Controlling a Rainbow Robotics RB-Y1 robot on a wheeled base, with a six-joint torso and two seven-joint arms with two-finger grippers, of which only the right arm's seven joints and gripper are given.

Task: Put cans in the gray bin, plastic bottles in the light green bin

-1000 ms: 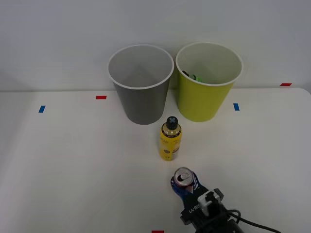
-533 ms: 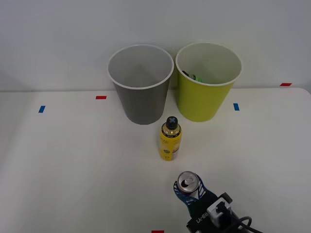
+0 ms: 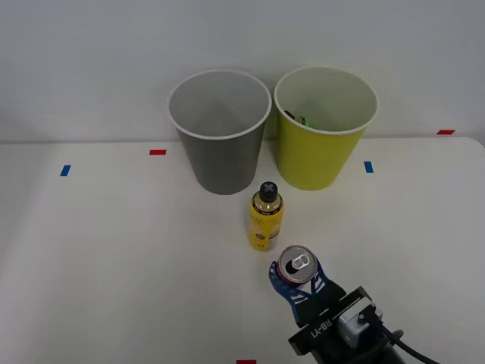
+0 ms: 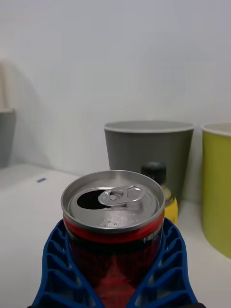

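gripping the red can (image 3: 296, 265) between its blue ribbed fingers (image 4: 62, 269), the right gripper (image 3: 297, 282) hovers in front of the yellow bottle (image 3: 266, 215); swinging toward the gray bin (image 3: 220, 130) could topple it.

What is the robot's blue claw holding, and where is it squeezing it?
The right gripper holds the small red drink can with a silver top. Its blue ribbed fingers press on the can's sides, below the rim.
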